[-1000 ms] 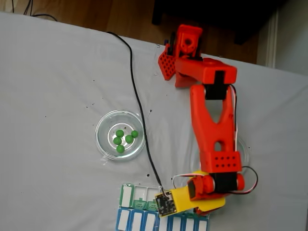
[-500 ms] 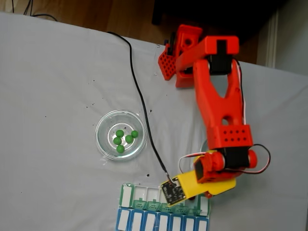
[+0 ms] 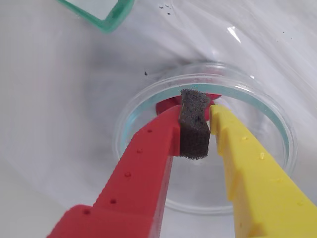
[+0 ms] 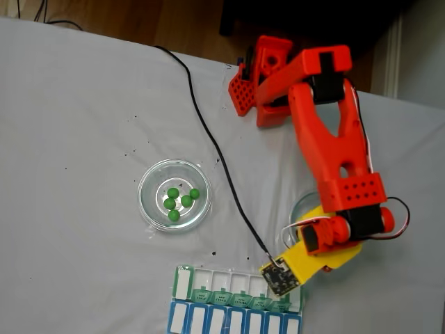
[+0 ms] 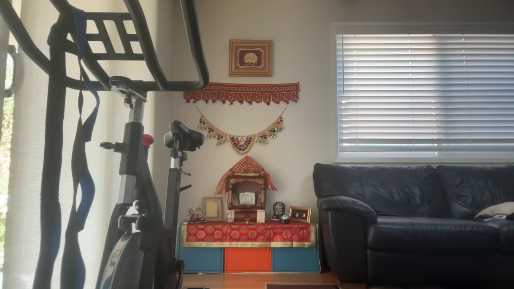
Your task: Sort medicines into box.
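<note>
Wrist view: the gripper point(image 3: 208, 116) hovers over a glass dish point(image 3: 277, 129), fingers nearly closed, gripping nothing, red medicines point(image 3: 166, 105) just behind the tips. Fixed view: the box point(image 4: 208, 282) runs lengthwise left-right along the counter point(image 4: 69, 139) edge, below the green medicines point(image 4: 179, 202).

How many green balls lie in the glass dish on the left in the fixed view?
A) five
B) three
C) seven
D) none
A: in the fixed view, five green balls can be counted inside the left glass dish, grouped near its middle.
</note>
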You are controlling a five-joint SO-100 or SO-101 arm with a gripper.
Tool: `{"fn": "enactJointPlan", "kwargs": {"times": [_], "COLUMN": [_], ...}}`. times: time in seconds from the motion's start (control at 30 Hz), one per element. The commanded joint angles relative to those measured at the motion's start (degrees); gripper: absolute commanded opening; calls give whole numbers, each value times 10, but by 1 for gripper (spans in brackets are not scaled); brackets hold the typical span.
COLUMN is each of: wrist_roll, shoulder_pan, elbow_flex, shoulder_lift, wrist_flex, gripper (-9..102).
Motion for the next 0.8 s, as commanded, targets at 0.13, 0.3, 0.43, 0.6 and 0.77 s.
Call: {"fn": "enactJointPlan", "kwargs": {"times": [0.13, 0.3, 0.43, 0.6, 0.77], "wrist_roll": [-20, -27, -41, -47, -41], "shoulder_pan": [-47, -66, -70, -68, -69], "elbow_flex": [87, 134, 149, 159, 170], "shoulder_lift": [144, 165, 144, 131, 120], "wrist_flex": [-40, -63, -76, -92, -107], "gripper": [1, 1, 1, 1, 2]}}
